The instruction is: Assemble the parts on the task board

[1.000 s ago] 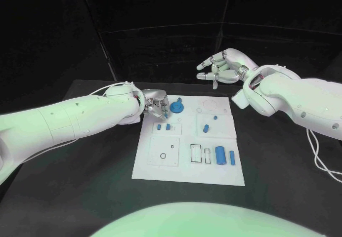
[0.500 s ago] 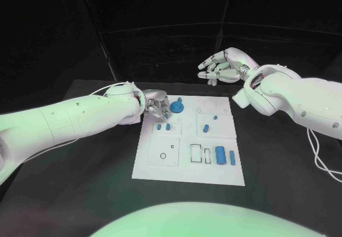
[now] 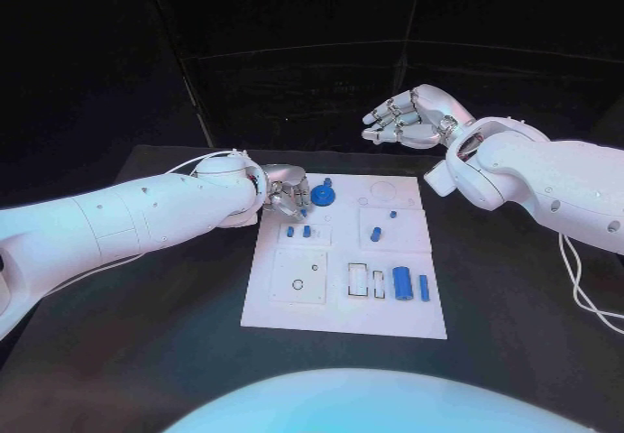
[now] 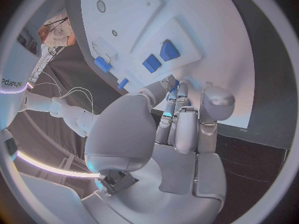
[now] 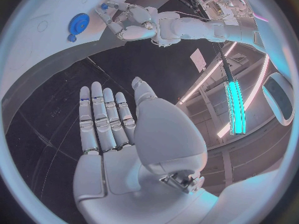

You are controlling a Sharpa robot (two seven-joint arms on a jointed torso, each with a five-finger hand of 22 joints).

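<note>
- The board [image 3: 346, 307] lies flat in the middle of the black bench [image 3: 156, 343], long side running near to far.
- The left robot hand [image 3: 284, 197] sits low at the board's far left corner, just left of the blue gear [image 3: 323, 195]; in the left wrist view its fingers [image 4: 181, 119] are curled in close together with the tips down by the board's edge; whether they pinch anything I cannot tell.
- The right robot hand [image 3: 408, 118] is held high beyond the far edge of the board, well apart from it; in the right wrist view its fingers [image 5: 99, 117] are stretched out side by side with the thumb apart, and it holds nothing.
- The gear sits in the far left part of the board, with a small knob at its far side.
- Two small blue pegs [image 3: 298, 232] stand side by side in a recess near of the gear, on the left half of the board.
- A small blue dot [image 3: 391, 215] and a short blue pin [image 3: 374, 234] sit on the right half, the pin near of the dot.
- A larger blue cylinder [image 3: 403, 283] and a slim blue rod [image 3: 424, 288] lie side by side on the near right part, the rod to the right; empty outlined slots [image 3: 365, 280] lie just left of them.
</note>
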